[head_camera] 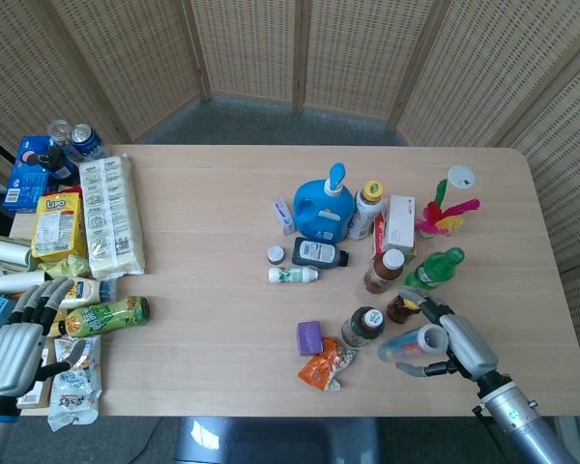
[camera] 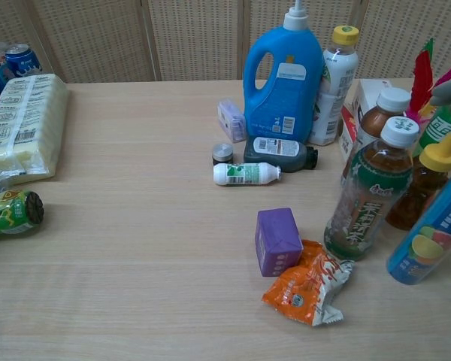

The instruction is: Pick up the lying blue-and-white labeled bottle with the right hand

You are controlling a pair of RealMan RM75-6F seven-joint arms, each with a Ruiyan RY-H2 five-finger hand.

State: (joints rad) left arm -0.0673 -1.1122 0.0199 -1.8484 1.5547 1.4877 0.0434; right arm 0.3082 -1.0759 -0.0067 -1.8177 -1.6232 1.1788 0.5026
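The right hand (head_camera: 457,340) is seen in the head view at the near right of the counter (head_camera: 213,290), its fingers spread and curved around the upper part of the standing bottle (head_camera: 413,342), with one finger above it and the thumb below. Whether the fingers are touching the bottle cannot be told; nothing is yet lifted. The bottle stands upright on the counter with its white cap uppermost, and in the chest view its blue-and-white label (camera: 433,241) is seen at the right edge.

The step in hand is judged to be the closing of the grasp. It would be done best if the bottle's body were enclosed across its width, thumb opposed to the fingers, before any lift is tried, since a tall standing bottle is likely to tip if pushed from one side only. Pressure should be built evenly and the lift made straight up.

Care is called for because of crowding. The yellow-capped bottle (head_camera: 403,307) stands just beside the hand's upper fingers, and the tea bottle (head_camera: 363,326) stands near the bottle's other side; either could be knocked if the hand is swung sideways. The snack packet (head_camera: 327,364) lies further off.

The left hand (head_camera: 14,350) is held at the near left edge, fingers apart and holding nothing.
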